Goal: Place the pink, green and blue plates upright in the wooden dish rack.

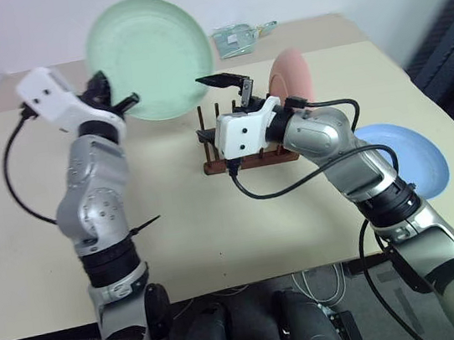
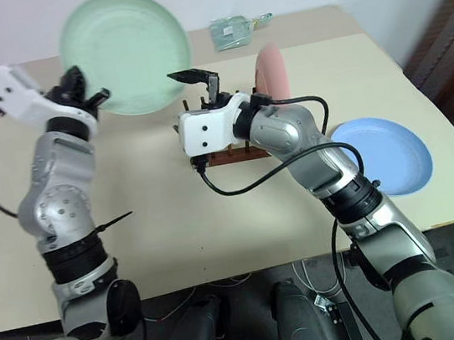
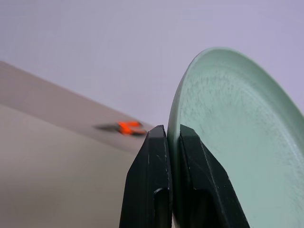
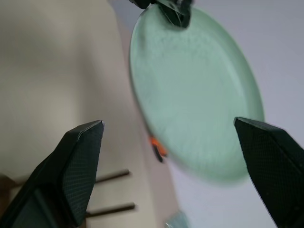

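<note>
The pale green plate (image 1: pixel 150 58) is lifted off the table and tilted on edge, with my left gripper (image 1: pixel 118 101) shut on its lower left rim; the left wrist view shows both fingers (image 3: pixel 149 180) pinching that rim. The pink plate (image 1: pixel 292 76) stands upright in the dark wooden dish rack (image 1: pixel 209 139), which my right hand partly hides. The blue plate (image 1: pixel 407 157) lies flat on the table at the right. My right gripper (image 1: pixel 224 87) hovers above the rack, open and holding nothing, pointing toward the green plate (image 4: pixel 190 95).
A clear plastic packet (image 1: pixel 238 37) lies at the far edge of the beige table (image 1: pixel 183 218). A small orange object (image 3: pixel 129 127) sits farther back. A black cable (image 1: pixel 296 181) loops from the right wrist over the table in front of the rack.
</note>
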`<action>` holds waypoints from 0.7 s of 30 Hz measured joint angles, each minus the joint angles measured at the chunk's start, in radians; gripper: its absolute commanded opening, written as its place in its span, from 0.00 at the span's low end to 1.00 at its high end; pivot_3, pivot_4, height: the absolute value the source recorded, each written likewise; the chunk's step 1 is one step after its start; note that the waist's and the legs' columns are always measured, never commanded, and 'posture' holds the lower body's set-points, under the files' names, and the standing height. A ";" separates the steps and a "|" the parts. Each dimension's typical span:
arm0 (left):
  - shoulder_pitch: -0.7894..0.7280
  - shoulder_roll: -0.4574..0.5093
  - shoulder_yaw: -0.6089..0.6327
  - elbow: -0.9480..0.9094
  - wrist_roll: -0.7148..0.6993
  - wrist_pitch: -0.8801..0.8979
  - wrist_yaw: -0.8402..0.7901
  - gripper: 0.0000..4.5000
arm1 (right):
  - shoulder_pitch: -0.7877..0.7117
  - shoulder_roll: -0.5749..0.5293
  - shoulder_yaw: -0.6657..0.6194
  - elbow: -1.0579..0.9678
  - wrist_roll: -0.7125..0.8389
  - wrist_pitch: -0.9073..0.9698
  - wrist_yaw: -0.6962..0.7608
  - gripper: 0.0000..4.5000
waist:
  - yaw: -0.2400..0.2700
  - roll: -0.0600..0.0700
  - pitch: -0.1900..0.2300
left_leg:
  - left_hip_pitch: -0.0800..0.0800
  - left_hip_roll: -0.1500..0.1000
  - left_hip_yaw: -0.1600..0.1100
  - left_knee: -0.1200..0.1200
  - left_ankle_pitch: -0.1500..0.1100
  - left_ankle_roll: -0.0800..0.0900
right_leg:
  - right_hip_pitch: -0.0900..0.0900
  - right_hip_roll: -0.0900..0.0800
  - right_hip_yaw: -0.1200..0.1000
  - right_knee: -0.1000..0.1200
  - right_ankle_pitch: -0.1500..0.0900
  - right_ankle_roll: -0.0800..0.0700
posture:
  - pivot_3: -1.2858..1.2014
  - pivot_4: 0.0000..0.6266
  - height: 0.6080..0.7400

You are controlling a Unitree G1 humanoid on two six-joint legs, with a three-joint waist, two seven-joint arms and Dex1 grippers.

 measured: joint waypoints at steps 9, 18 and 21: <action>0.000 -0.040 -0.010 -0.035 -0.038 0.067 0.049 0.00 | -0.038 -0.010 0.021 0.136 -0.173 -0.098 -0.081 0.39 | 0.003 0.000 0.000 | -0.001 0.001 0.000 0.000 0.001 -0.001 | 0.000 0.001 0.000 0.000 0.000 -0.001 | 0.52 0.24 0.99; 0.000 -0.075 0.037 -0.066 -0.128 0.069 0.043 0.55 | -0.014 -0.008 0.040 0.147 -0.204 -0.119 -0.068 0.00 | 0.004 0.000 0.001 | -0.001 0.000 -0.001 0.001 0.001 -0.001 | 0.000 0.001 0.000 0.000 0.000 -0.001 | 0.52 0.24 0.99; -0.030 -0.068 0.073 -0.064 -0.145 0.009 0.027 0.64 | -0.013 -0.009 0.039 0.143 -0.204 -0.109 -0.069 0.00 | 0.003 0.000 0.001 | -0.001 0.000 0.000 0.001 0.001 -0.001 | 0.000 0.001 0.000 0.000 0.000 -0.001 | 0.52 0.24 0.99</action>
